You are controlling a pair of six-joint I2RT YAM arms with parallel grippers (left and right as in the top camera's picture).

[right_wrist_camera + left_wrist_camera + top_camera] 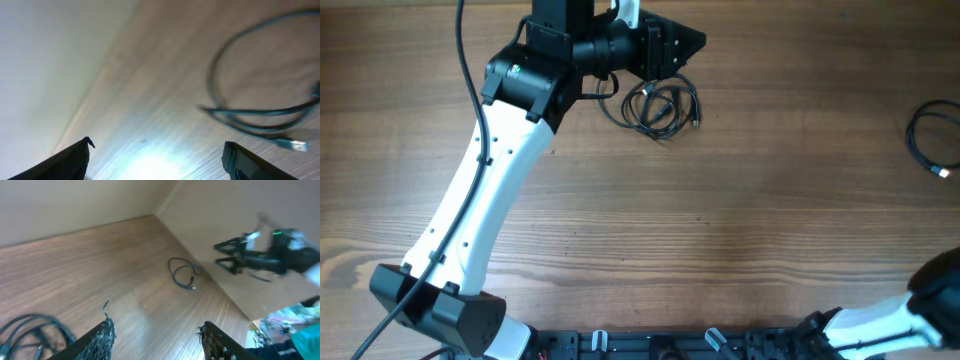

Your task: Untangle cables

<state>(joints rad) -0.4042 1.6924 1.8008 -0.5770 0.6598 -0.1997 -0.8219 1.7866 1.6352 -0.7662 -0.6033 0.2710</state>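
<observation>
- A knotted bundle of thin black cords (660, 105) is seen toward 12 o'clock on the brown wooden table (720, 220), just beside the left gripper (155, 325).
- A loose black cord loop (932, 138) is seen at 2 o'clock by the table edge — well apart from the bundle.
- The left gripper's jaws are parted, with nothing gripped.
- The right gripper (157, 144) is spread wide and empty — the loose loop is seen just ahead of it.

A brown wooden table (740, 200) with long grain lines is seen from above. A pale wall (75, 200) is seen behind the table's far edge. Some blue and green things (300, 330), too blurred to name, are seen past the table's side. A bright white shine (150, 167) is seen on the wood.
</observation>
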